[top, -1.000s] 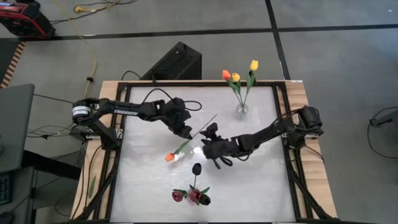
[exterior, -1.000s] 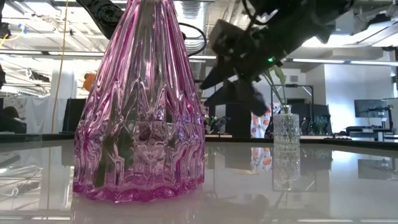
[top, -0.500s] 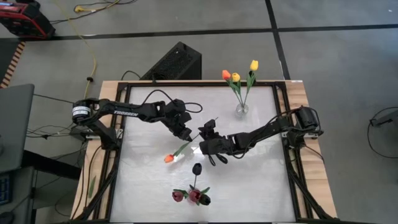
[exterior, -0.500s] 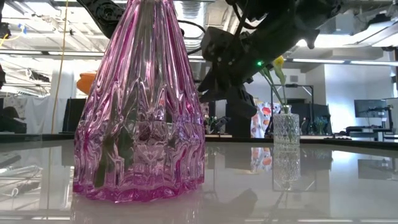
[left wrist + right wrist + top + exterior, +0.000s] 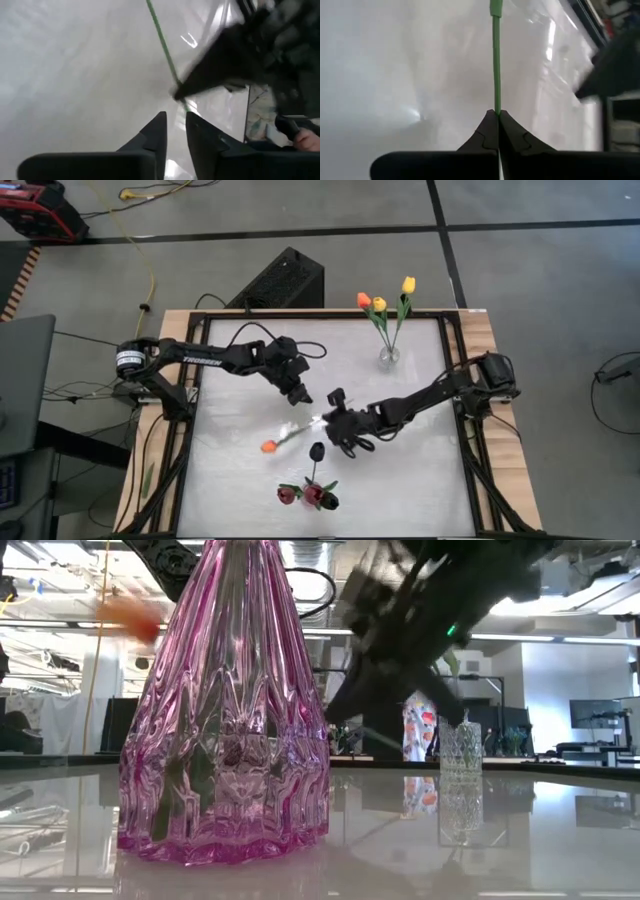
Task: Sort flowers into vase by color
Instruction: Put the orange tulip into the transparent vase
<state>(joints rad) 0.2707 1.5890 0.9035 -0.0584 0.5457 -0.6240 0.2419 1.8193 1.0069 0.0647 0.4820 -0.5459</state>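
An orange flower [image 5: 268, 447] on a thin green stem [image 5: 496, 60] hangs over the middle of the table, held by my shut right gripper [image 5: 327, 416]. My left gripper [image 5: 303, 397] stands just beyond it, toward the far left. Its fingers [image 5: 159, 131] are a little apart, with nothing between them. A clear vase [image 5: 389, 357] at the far right holds orange and yellow flowers. A pink vase [image 5: 225, 710] near the front edge holds dark red flowers [image 5: 312, 496] and a near-black one [image 5: 317, 451]. My right gripper pinches the green stem [image 5: 496, 106] between its two fingertips, well away from the head. The fingers slant down from the table's right, nearly in line with the stem. The flower is lifted clear of the table, its orange head [image 5: 130, 615] pointing toward the near left.
The table's dark frame [image 5: 460, 430] runs along both sides. A black box [image 5: 280, 280] stands on the floor beyond the far edge. Bare tabletop lies at the near left [image 5: 230, 480] and near right [image 5: 410, 480].
My right gripper has shut on the stem. My left gripper has opened and let go of it. The flower has swung with the right gripper, its head going a little toward the near edge.
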